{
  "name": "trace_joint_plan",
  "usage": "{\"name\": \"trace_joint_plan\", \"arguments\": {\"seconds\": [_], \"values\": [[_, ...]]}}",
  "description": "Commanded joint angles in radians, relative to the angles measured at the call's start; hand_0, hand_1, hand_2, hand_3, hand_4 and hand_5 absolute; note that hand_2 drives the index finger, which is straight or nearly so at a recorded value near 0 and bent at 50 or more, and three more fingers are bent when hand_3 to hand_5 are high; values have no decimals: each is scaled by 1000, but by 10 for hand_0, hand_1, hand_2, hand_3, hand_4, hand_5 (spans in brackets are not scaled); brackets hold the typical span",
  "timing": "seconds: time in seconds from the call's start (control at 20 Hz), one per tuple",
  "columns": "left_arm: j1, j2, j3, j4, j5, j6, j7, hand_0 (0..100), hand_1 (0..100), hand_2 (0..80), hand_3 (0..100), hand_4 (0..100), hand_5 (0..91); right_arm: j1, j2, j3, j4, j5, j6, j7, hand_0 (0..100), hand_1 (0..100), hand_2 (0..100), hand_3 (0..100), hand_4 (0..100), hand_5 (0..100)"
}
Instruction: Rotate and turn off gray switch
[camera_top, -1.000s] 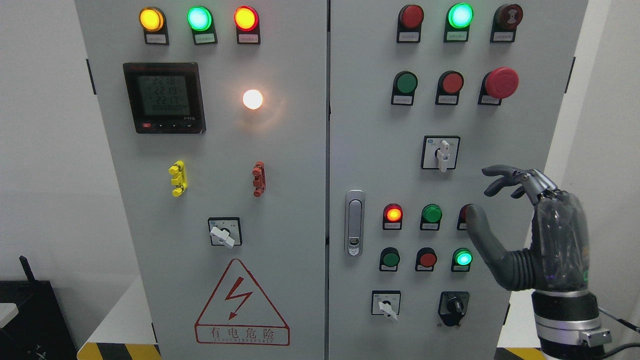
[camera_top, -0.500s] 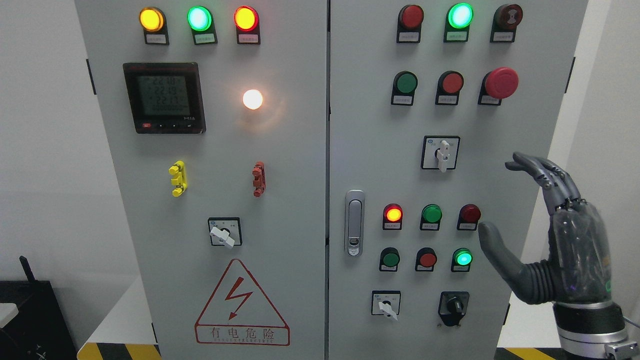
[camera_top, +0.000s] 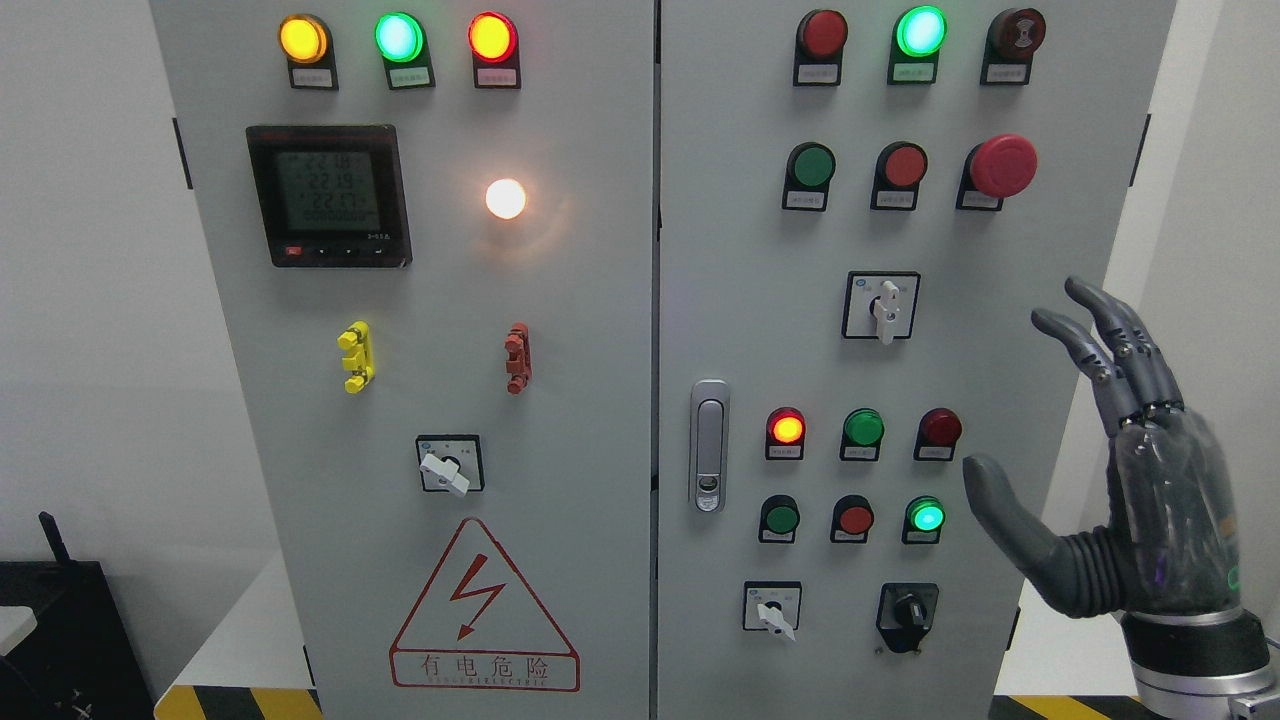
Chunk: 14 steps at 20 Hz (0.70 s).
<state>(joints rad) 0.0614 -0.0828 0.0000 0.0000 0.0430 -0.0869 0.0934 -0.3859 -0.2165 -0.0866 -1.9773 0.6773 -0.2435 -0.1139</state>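
The right robot hand (camera_top: 1120, 490) stands upright at the picture's 4 o'clock, fingers (camera_top: 1095, 355) spread, thumb out toward 9 o'clock, holding nothing. The gray switch (camera_top: 884, 308) sits on the right cabinet door (camera_top: 1000, 260), at 10 o'clock from the hand, well apart, handle at 6 o'clock. The wrist is cut off by the lower edge; button labels are too small to read.

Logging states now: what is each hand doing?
Left hand: not in view.
Right hand: open, fingers spread, holding nothing, beside the panel.
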Motion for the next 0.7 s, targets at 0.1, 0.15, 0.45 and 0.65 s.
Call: {"name": "trace_joint_plan", "arguments": {"seconds": [0.1,0.15,0.45,0.65], "values": [[0,0,-2,14,0,-1,0,120,389,0,0,0,0,10,-17,7,-15,-1,0,-1,252,217,151,116,0,0],[0,0,-2,14,0,-1,0,120,389,0,0,0,0,10,-12,7,-15,-1,0,-1,248,220,151,118,0,0],[0,0,-2,14,0,-1,0,120,389,0,0,0,0,9,-6,7,-15,-1,1,-1,238,231,151,123,0,0],[0,0,-2,14,0,-1,0,120,389,0,0,0,0,9,-3,7,-15,-1,1,-1,233,240,151,126,0,0]]}}
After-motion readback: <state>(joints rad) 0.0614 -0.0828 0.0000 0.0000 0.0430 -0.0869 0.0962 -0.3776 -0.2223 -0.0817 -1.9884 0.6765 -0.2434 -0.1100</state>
